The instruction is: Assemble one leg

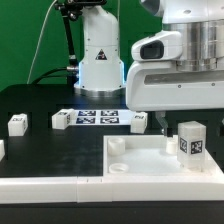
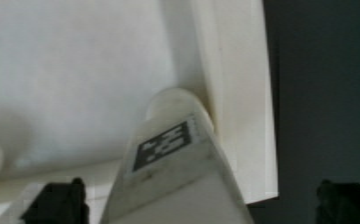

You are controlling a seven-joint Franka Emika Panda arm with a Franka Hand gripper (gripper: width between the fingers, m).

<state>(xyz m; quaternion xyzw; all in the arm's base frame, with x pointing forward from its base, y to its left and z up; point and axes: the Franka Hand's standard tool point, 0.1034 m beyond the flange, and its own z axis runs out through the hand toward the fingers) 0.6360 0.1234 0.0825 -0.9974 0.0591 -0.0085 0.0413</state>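
Standing upright on white panel (image 1: 130, 160) toward exterior view's right, leg (image 1: 190, 141) is seen, tag turned to camera; gripper (image 1: 172, 124) is hung close beside it. Wrist view: leg (image 2: 159, 155) is framed between fingertips (image 2: 60, 200), jaws spread wide, nothing clamped.

**Robotics lab test rig**

A white robot arm (image 1: 98, 50) stands at the back of a black bench (image 1: 50, 150). A marker board (image 1: 100, 117) of printed tags lies on it, and a green backdrop (image 1: 22, 40) hangs behind.
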